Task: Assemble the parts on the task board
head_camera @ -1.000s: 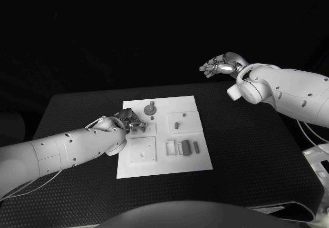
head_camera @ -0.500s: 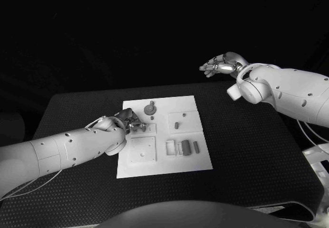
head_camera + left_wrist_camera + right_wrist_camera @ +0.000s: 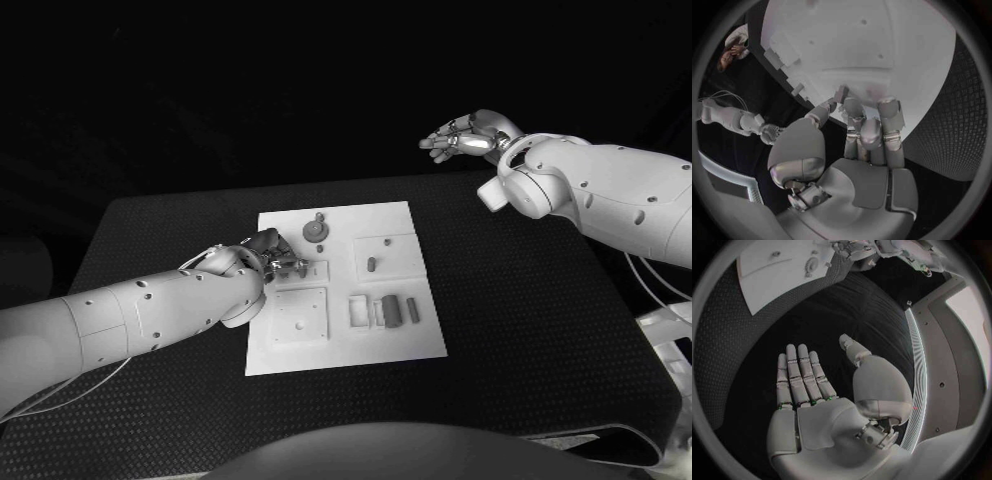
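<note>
Task board (image 3: 340, 290) is seen in the head view lying flat in the middle of the black surface (image 3: 534, 300), with small parts spread over it: a round part with a stem (image 3: 316, 231) near the far edge, a short peg (image 3: 372, 265) in a square recess, and a row of upright blocks (image 3: 387, 310) toward the near right. The left hand (image 3: 264, 258) is set low over the board's left edge, its fingers (image 3: 287, 265) curled down beside a small recess. The right hand (image 3: 469, 140) is raised well apart from the board, beyond the far right corner of the surface, and nothing is seen in it.

From the left wrist view, the left hand (image 3: 857, 142) is shown with its fingers (image 3: 879, 120) drawn together and their tips on or just above the white board (image 3: 879, 50). A small dark grey piece (image 3: 841, 93) appears to sit at the fingertips, but whether it is pinched or merely touched cannot be told.

From the right wrist view, the right hand (image 3: 826, 405) is shown flat, its fingers (image 3: 798, 370) straight and side by side and the thumb apart, with nothing held; the board (image 3: 773, 270) lies well off.

The step in hand is judged to be the taking up or seating of 1 part at the board's left side. A firm pinch and a straight, aligned descent into the recess are called for next.
</note>
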`<state>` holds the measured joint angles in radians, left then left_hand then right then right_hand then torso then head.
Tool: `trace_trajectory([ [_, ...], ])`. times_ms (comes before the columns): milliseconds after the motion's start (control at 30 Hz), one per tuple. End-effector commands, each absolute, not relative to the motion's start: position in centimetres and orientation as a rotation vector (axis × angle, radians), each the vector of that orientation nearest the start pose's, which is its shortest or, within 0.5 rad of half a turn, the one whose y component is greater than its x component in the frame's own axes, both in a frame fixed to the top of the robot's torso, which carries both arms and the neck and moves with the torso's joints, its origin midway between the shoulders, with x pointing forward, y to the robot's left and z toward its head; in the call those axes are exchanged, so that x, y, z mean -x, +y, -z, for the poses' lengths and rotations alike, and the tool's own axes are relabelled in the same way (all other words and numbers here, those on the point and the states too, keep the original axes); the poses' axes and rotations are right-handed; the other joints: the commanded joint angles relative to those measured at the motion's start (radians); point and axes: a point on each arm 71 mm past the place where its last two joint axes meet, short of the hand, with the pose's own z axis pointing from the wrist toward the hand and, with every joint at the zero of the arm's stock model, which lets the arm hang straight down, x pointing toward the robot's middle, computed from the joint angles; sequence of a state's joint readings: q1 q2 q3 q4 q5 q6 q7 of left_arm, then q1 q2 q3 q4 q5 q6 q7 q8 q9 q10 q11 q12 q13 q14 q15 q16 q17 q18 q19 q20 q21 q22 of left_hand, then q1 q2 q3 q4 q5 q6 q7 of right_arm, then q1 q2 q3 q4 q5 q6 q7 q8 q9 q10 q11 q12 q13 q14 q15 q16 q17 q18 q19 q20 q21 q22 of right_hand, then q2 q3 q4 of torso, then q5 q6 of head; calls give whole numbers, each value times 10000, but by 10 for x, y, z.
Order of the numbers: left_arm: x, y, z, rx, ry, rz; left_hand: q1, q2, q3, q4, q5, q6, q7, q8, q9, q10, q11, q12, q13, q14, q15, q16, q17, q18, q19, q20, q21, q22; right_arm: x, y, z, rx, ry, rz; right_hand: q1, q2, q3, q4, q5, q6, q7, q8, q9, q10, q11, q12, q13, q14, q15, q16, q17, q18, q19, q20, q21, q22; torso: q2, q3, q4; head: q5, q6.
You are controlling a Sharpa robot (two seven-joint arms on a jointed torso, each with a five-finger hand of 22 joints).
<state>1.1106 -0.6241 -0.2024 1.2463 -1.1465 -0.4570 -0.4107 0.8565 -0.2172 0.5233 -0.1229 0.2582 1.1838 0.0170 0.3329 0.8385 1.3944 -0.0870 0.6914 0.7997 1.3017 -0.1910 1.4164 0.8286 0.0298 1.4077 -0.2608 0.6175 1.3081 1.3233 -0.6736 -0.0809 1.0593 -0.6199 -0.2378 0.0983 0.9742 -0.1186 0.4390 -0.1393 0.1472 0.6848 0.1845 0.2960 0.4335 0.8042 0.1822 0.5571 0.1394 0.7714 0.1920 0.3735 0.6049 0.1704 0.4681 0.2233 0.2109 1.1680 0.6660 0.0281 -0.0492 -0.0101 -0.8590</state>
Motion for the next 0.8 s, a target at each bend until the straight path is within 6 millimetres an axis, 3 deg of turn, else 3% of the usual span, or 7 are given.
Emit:
trace_trajectory([
  [33, -490, 197, 308, 3608, 19482, 3703, 154, 17, 37, -56, -14, -63, 5, -68, 17, -80, 0, 3, -7, -22, -25, -32, -9, 202, -22, -85, -65, 174, -579, -260, 159, -5967, 16393, -9312, -83, 10, 1, 57, 3, -63, 577, 28, -18, -78, 21, 55, -13, -59, -6, -64, 12, -156, -25, 3, -39, 15, 1, 1, -1, -5, -1],
  [333, -488, 195, 308, 3670, 19645, 3845, 463, 143, 14, -381, 167, -66, 10, -63, 32, -93, 5, 23, -6, -22, -19, -28, -10, 195, -23, -80, -63, 183, -579, -260, 160, -5985, 16403, -9312, -85, 11, -1, 64, 3, -63, 577, 29, -20, -77, 21, 57, -16, -58, -6, -67, 15, -156, -24, 3, -46, 22, 2, -4, 4, -25, -6],
  [800, -488, 199, 309, 3721, 19710, 3748, 593, 223, 5, -546, 279, -72, 15, -68, 33, -101, 9, 29, -11, -23, -15, -33, -15, 190, -25, -78, -69, 181, -579, -261, 161, -6002, 16417, -9299, -96, 11, -8, 81, 2, -63, 578, 31, -23, -78, 21, 60, -22, -57, -6, -72, 21, -156, -21, 3, -56, 32, -1, -3, 1, -14, -11],
])
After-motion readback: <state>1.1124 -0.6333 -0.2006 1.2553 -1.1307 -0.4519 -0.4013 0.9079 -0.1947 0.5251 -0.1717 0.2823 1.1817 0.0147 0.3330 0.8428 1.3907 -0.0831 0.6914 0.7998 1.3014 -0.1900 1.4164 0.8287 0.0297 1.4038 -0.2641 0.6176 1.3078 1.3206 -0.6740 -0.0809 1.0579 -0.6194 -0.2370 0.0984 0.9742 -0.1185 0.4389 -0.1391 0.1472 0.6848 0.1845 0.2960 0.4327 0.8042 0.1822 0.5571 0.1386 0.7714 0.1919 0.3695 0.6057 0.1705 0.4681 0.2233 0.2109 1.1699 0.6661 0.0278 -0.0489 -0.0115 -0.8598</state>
